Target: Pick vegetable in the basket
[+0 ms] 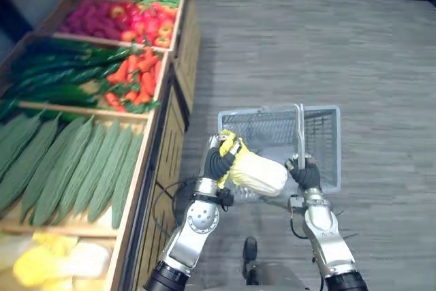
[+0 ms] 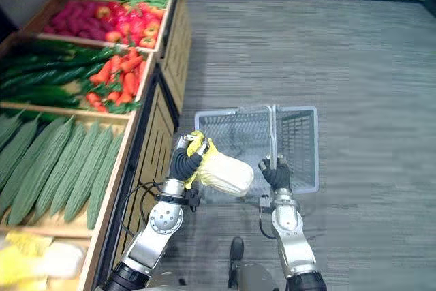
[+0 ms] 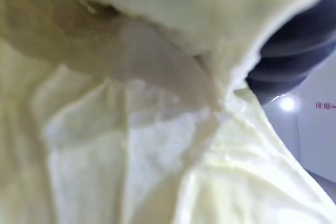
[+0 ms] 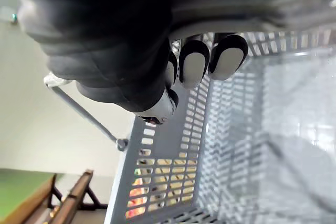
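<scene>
Cabbage (image 1: 257,174), a pale, long-headed one, is held clear of the stand and lies crosswise over the basket (image 1: 328,115) at its 7 o'clock corner. It sits above the near rim and is not yet lowered inside. Its yellow leafy end points to 9 o'clock and its white, ribbed end to 3 o'clock.

Left hand (image 1: 219,158): fingers curled round the leafy end, with frilled leaves bunched above the grip. The left wrist view shows crinkled leaf (image 3: 157,129) pressed up against the camera.

Right hand (image 1: 304,172): clenched on the basket's handle (image 1: 299,127) at the basket's 6 o'clock. The right wrist view shows the pale fingertips (image 4: 193,61) wrapped over the bar, with the grey mesh wall (image 4: 173,171) hanging below.

Surroundings: the wooden display stand (image 1: 139,182) is at 9 o'clock of the basket. It carries carrots (image 1: 133,80) and ridged green gourds (image 1: 75,161) in separate bays. The grey floor (image 1: 327,46) lies at 12 o'clock.

Handling assessment:
- The head looks fairly heavy for its bulk.
- It is firm along the white ribs but soft and easily torn at the leaf tips.
- The present hold is on the weaker leafy end, so the free end may sag or leaves may strip under load.
- A grip around the mid-body, across the ribs, would be sounder.
- The surface seems dry and unlikely to slip.
- The basket hangs from one hand and may swing when the weight lands, so a low release is advisable
</scene>
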{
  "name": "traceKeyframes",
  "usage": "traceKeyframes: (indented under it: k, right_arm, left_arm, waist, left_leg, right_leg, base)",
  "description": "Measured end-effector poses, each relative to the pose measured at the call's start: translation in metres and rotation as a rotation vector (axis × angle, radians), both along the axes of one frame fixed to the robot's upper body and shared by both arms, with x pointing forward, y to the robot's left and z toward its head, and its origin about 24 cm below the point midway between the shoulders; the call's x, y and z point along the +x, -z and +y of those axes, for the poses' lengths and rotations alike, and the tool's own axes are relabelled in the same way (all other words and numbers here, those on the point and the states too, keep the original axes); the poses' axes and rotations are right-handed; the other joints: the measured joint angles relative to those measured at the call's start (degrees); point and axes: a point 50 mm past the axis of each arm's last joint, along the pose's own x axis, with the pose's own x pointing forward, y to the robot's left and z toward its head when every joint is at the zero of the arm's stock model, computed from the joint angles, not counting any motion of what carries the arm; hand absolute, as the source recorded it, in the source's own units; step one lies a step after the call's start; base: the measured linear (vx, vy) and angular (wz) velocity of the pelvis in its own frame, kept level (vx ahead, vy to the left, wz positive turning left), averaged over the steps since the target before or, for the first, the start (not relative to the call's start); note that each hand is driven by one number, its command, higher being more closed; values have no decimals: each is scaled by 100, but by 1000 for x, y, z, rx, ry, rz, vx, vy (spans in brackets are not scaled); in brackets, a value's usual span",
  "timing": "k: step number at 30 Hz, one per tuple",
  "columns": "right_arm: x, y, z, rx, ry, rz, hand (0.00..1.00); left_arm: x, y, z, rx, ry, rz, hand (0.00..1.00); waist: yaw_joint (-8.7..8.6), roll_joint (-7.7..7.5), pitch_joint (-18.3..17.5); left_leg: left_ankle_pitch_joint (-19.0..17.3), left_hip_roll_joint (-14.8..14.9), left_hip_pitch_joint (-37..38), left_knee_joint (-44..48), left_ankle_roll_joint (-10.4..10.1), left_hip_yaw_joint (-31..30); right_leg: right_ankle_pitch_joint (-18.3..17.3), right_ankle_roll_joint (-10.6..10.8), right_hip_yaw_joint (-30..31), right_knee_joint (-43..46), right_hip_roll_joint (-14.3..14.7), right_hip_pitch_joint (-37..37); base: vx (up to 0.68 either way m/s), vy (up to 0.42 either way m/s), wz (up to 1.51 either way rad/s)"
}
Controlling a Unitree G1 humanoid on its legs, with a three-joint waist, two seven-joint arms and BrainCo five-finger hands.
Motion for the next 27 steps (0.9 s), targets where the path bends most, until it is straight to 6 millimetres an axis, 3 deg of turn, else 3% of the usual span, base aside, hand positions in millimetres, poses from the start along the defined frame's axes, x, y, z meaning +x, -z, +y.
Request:
traceKeyframes:
  k: [5,14,21,22,27]
  right_arm:
    - [-2,-3,7,46,-69,-8,100]
    - [-15,0,34,188,-306,22,100]
    - [-26,12,39,208,-430,99,100]
    - [-27,13,41,217,-453,106,100]
    - [-33,18,44,219,-531,145,100]
  left_arm:
    - [7,6,-1,72,1,12,100]
    - [26,25,4,384,-15,38,100]
    - [43,38,7,607,11,64,100]
    - [47,38,9,641,16,62,0]
    - [55,40,9,750,34,60,0]
  waist:
    - [-16,-225,-109]
    - [-127,-345,-171]
    - [-298,-497,-223]
    - [-305,-522,-220]
    - [-323,-645,-197]
  left_leg:
    - [106,-274,295,-539,201,329]
    - [265,-410,692,-1170,293,511]
    - [333,-469,741,-1321,323,510]
    - [333,-484,717,-1366,323,510]
    - [346,-500,624,-1387,345,510]
  right_leg:
    - [135,240,399,-223,-246,42]
    - [157,292,694,-225,-336,0]
    - [159,294,775,-226,-365,-50]
    - [179,323,795,-226,-370,-112]
    - [189,337,813,-227,-384,-218]
  base:
    - [86,158,-30]
    - [59,83,-14]
    - [-3,17,-6]
    - [-63,8,-9]
    - [-48,-6,-3]
